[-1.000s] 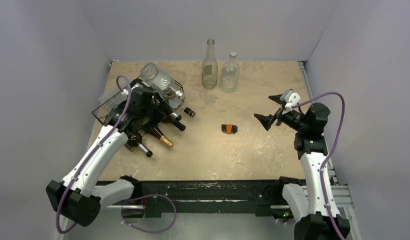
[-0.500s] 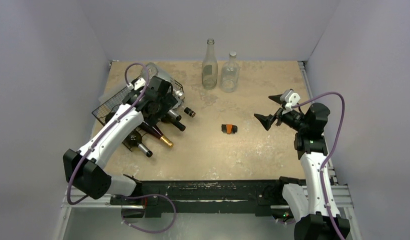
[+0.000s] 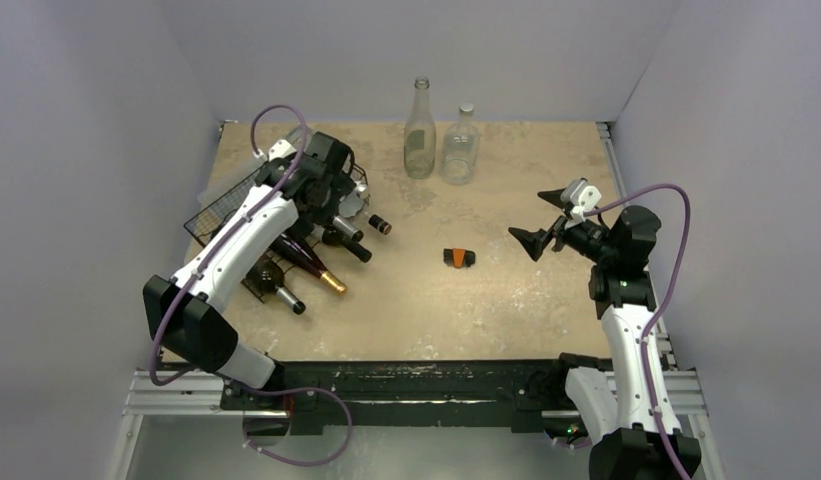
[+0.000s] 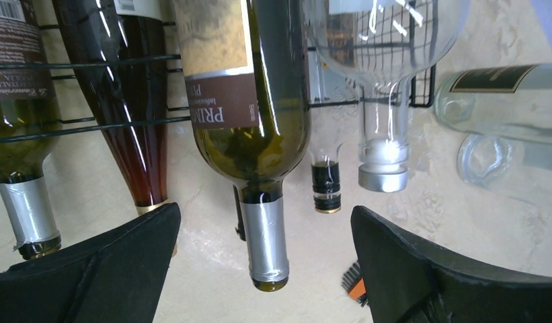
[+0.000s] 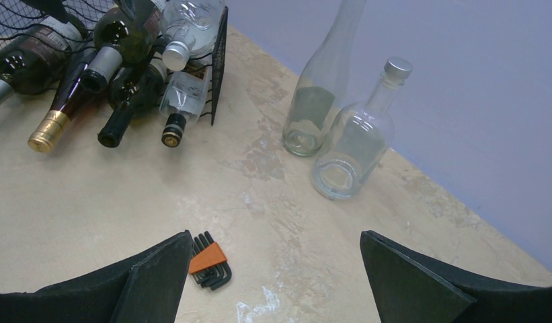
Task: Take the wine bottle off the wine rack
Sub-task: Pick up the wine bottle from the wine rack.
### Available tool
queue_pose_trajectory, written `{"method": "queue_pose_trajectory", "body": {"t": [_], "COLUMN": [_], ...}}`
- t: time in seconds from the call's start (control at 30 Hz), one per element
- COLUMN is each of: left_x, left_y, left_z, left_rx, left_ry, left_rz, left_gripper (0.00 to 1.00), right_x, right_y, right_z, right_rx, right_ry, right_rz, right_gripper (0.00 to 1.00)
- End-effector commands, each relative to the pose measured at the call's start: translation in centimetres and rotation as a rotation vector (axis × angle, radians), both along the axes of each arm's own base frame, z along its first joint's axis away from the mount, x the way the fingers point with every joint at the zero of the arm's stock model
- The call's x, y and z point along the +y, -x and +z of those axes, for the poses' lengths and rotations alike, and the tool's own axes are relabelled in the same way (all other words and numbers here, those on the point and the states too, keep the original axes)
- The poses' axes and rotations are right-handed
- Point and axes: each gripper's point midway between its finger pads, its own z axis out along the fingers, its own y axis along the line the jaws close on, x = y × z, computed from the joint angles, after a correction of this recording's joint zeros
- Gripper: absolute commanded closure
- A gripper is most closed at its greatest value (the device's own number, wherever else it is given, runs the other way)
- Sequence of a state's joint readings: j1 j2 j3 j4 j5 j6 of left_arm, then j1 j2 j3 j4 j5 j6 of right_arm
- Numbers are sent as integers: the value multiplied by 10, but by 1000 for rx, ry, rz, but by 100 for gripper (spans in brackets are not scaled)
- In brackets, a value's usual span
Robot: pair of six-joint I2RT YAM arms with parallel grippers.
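On the left of the beige counter (image 3: 506, 310) sits the black wire-mesh wine rack (image 3: 214, 208), with several bottles lying in it, necks pointing out toward the middle. The left gripper (image 4: 265, 214) hangs over the bottle necks with its jaws spread wide, holding nothing. The dark green glass wine bottle with a silver foil neck (image 4: 249, 121) lies in the rack. In the wrist view its neck shows in the gap between the fingers, touching neither. Far to the right, the right gripper (image 3: 527, 215) hovers wide open and empty, well apart from the rack.
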State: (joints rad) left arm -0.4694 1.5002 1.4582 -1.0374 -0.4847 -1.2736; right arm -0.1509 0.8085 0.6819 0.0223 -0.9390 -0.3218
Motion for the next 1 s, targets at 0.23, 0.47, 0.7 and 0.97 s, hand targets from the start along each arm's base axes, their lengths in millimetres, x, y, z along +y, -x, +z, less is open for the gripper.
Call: {"method": "queue_pose_trajectory", "body": {"t": [0.23,0.47,0.7,0.97], "left_x": [38,43,49,54], "left_y": [-6,-26,-44,-57], "left_z": [9,2,-13,-29], "left_rx": [102,133,173,200], "left_ry": [-32,-29,-27,0], "left_rz": [129,116,110,109], "left_gripper": [0,0,1,4], "right_x": [4,4,4,4], "right_y": [6,6,6,6], "right_z": [10,10,10,10], "right_rx": [-30,-29,-30,-31], "right_ry": [-5,-5,-5,-4], "right_rz": [29,29,29,29], "right_gripper": [1,1,1,1]}}
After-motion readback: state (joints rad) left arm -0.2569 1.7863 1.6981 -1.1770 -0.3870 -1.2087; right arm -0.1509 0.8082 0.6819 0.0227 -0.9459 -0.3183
